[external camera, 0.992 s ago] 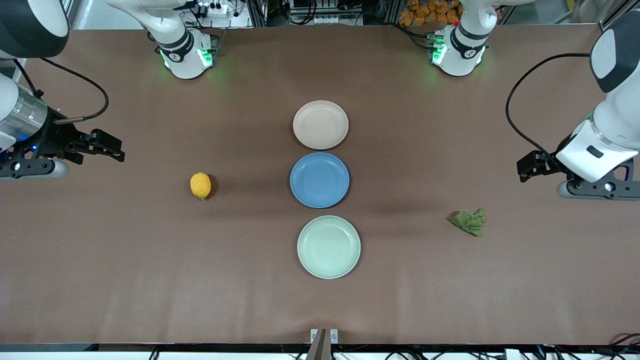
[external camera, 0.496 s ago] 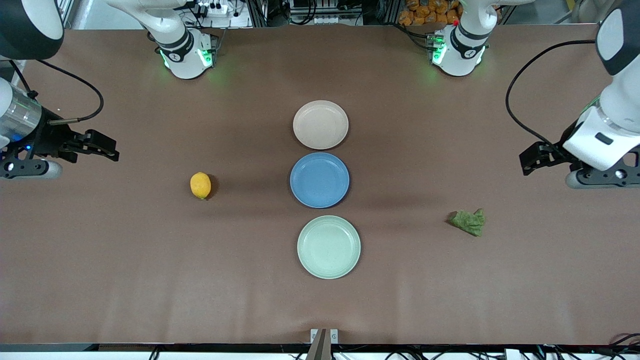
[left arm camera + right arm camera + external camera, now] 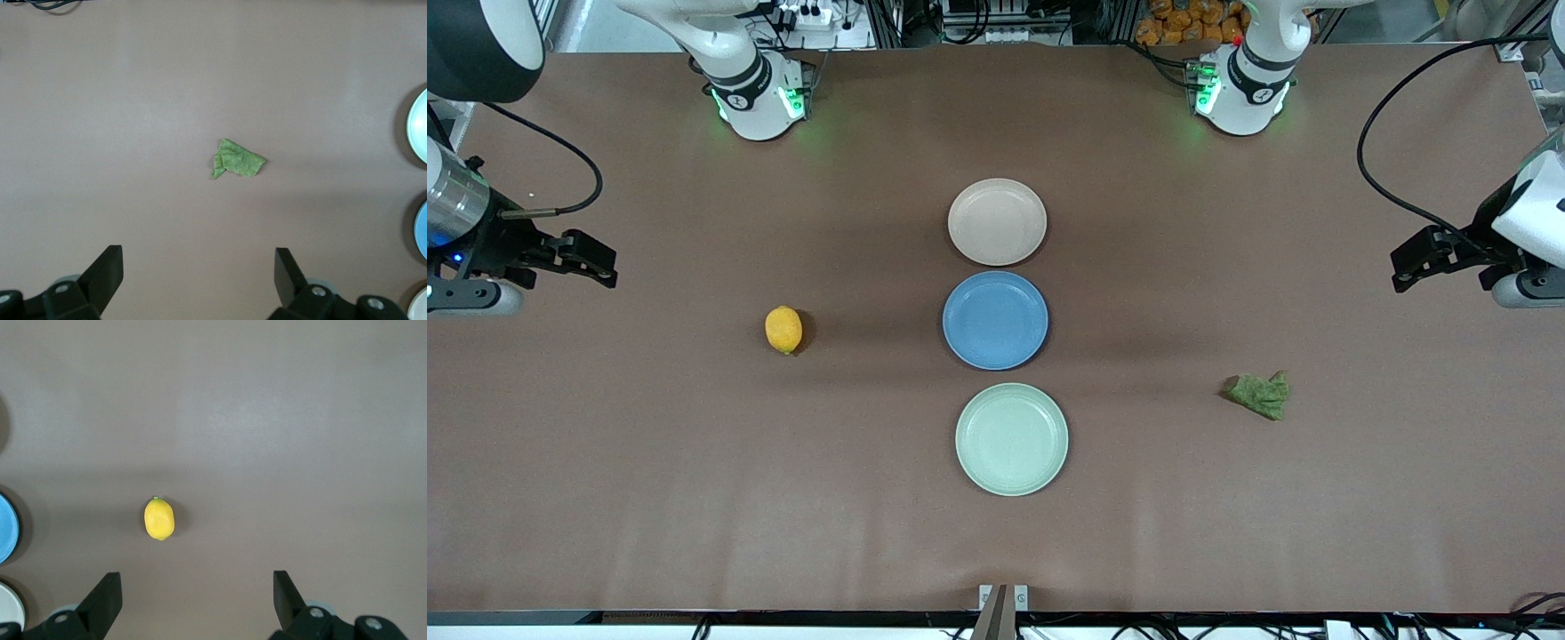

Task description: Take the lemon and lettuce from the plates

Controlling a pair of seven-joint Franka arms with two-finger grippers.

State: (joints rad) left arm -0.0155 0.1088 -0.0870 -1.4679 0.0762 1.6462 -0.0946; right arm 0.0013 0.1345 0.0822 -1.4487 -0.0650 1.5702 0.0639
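Observation:
The lemon (image 3: 783, 330) lies on the bare table toward the right arm's end, beside the blue plate; it also shows in the right wrist view (image 3: 159, 519). The lettuce (image 3: 1259, 395) lies on the bare table toward the left arm's end; it also shows in the left wrist view (image 3: 237, 160). The beige-pink plate (image 3: 997, 221) and the mint green plate (image 3: 1011, 438) are both empty. My right gripper (image 3: 596, 258) is open and empty, up over the table's edge at the right arm's end. My left gripper (image 3: 1409, 262) is open and empty, up over the left arm's end.
An empty blue plate (image 3: 995, 320) sits between the two task plates, in a row down the table's middle. Both arm bases stand along the table's edge farthest from the front camera. A black cable hangs by each wrist.
Both grippers have drawn away from the table's middle toward their own ends and risen slightly. Lemon, lettuce and plates have not moved.

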